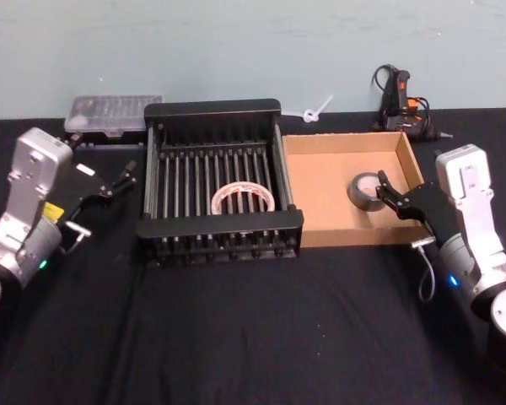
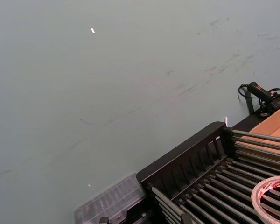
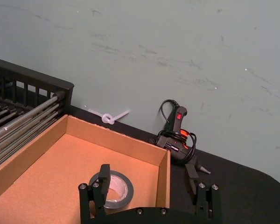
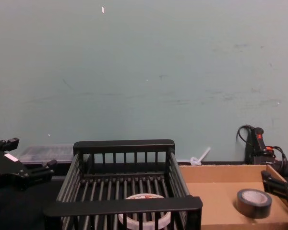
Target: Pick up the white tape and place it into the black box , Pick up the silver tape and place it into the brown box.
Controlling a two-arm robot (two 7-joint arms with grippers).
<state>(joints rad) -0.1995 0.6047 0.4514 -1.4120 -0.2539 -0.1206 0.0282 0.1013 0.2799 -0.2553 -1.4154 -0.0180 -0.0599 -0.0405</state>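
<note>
The white tape lies flat on the slatted floor of the black box at the table's middle; it also appears in the left wrist view and the chest view. In the brown box to its right, the silver tape rests near the right wall, as the right wrist view and chest view also show. My right gripper hovers open just right of the silver roll, holding nothing. My left gripper stands open to the left of the black box, off its rim.
A clear plastic case sits behind the black box's left corner. A glue gun and a white zip tie lie against the back wall. Black cloth covers the table in front of both boxes.
</note>
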